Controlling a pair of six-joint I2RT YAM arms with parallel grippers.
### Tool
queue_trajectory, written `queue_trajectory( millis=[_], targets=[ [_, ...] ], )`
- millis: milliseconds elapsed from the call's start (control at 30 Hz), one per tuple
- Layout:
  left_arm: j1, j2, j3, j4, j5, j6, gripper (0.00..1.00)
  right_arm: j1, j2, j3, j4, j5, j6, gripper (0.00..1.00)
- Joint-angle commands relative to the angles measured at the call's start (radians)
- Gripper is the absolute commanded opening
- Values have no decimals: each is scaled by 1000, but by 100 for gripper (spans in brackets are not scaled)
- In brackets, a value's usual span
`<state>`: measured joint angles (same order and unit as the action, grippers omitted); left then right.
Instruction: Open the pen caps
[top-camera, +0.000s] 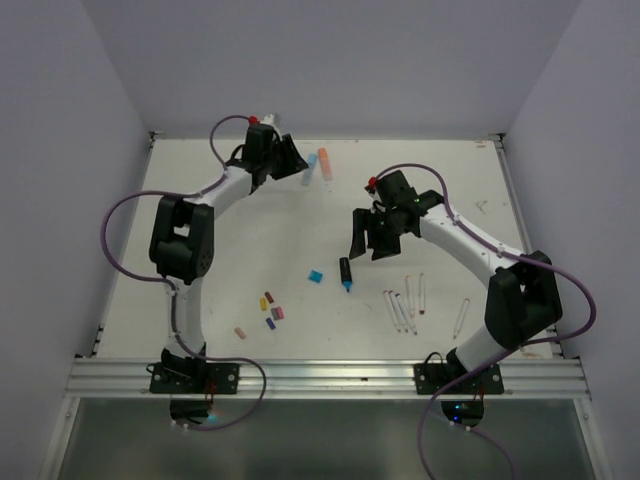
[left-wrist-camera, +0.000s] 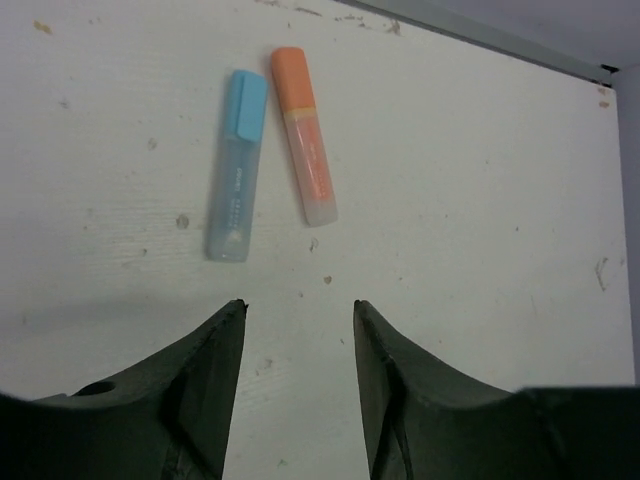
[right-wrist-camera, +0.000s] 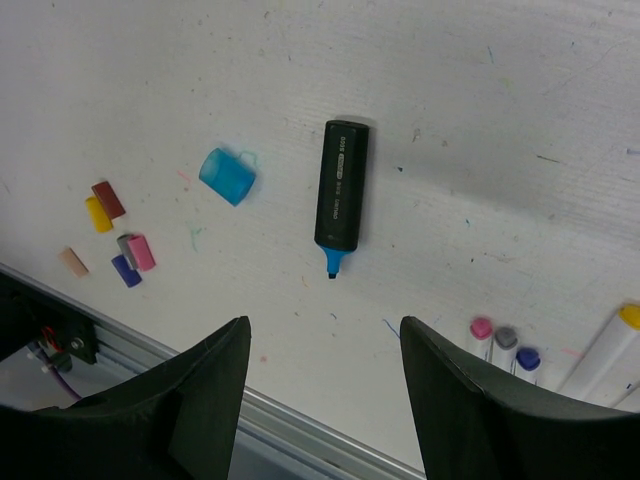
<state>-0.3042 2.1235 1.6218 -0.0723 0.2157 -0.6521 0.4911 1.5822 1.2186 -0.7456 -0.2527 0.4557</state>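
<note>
The white table (top-camera: 250, 220) carries everything, with both arms bolted at its near edge. The left arm (top-camera: 185, 240) reaches to the far side of the table. The left jaws stand apart over bare table, with nothing between them. The right arm (top-camera: 500, 290) bends in toward the middle. The right jaws also stand apart and hold nothing, hanging above the table nearer its front edge.

Two thick markers lie just beside each other at the far side, just ahead of the left jaws: a pale blue marker (left-wrist-camera: 232, 190) and a salmon marker (left-wrist-camera: 310, 165). Each has its cap on: the blue marker cap (left-wrist-camera: 246, 103) and the orange marker cap (left-wrist-camera: 292, 78).

A black marker (right-wrist-camera: 340, 185) lies near the middle of the table, its blue tip bare and pointing toward the near edge. Its loose blue cap (right-wrist-camera: 228, 175) lies near it on the table, not touching it.

A group of thin white pens (top-camera: 402, 305) lies near the right arm's base, with a single pen (top-camera: 462, 315) apart to their right.

The small caps lie loose near the front edge, on the left arm's side of the black marker. A dark red cap (right-wrist-camera: 108, 198) touches a yellow cap (right-wrist-camera: 97, 214). A pink cap (right-wrist-camera: 141, 252), a purple cap (right-wrist-camera: 125, 271) and a grey stub are bunched together, and a peach cap (right-wrist-camera: 73, 262) lies alone beside them.
</note>
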Motion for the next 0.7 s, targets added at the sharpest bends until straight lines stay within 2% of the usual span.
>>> queue_trajectory(
  millis=[0, 67, 233, 333, 467, 667],
  targets=[
    [-13, -2, 50, -113, -153, 110, 51, -5, -31, -5, 25, -14, 9, 65],
    [-19, 38, 139, -191, -186, 153, 61, -5, -28, -7, 26, -14, 11, 65],
    [-27, 153, 291, -273, -211, 239, 64, -5, -30, -11, 26, -10, 9, 65],
    [-36, 177, 331, -273, -282, 292, 69, -6, -37, -21, 26, -3, 9, 65],
    [-44, 191, 340, -224, -300, 345, 73, -6, -41, -36, 34, -10, 11, 65],
    [-49, 220, 374, -205, -250, 405, 78, -13, -54, -51, 52, -13, 24, 65]
  ],
)
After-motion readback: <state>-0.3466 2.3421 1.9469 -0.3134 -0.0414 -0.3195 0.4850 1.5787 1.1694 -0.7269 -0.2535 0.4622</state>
